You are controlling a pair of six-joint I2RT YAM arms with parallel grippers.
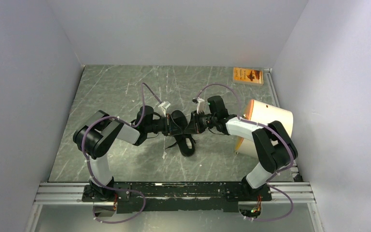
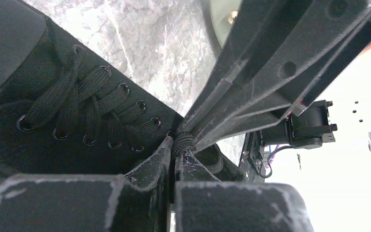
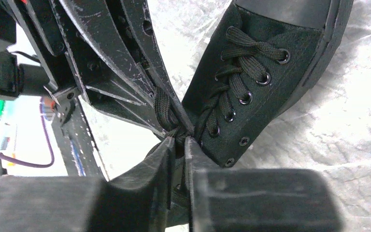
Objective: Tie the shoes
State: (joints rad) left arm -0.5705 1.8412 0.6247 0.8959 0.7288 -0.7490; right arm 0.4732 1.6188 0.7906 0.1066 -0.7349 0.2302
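The black shoe (image 1: 182, 133) lies mid-table between my two grippers, toe toward the far side. The left wrist view shows its laced upper (image 2: 82, 116) and the right wrist view its eyelets (image 3: 251, 92). My left gripper (image 1: 175, 126) is shut on a black lace (image 2: 183, 143) at the top of the lacing. My right gripper (image 1: 192, 126) meets it tip to tip and is shut on a lace (image 3: 166, 116) there. In each wrist view, the other gripper's fingers (image 2: 251, 92) (image 3: 125, 63) fill one upper side of the frame. A lace end trails out to the left of the shoe.
A cream-and-orange curved cylinder (image 1: 269, 121) stands partly under the right arm. A small orange box (image 1: 248, 75) lies at the far right corner. Purple cables (image 1: 145, 94) arc over both wrists. Grey walls close in left, right and back.
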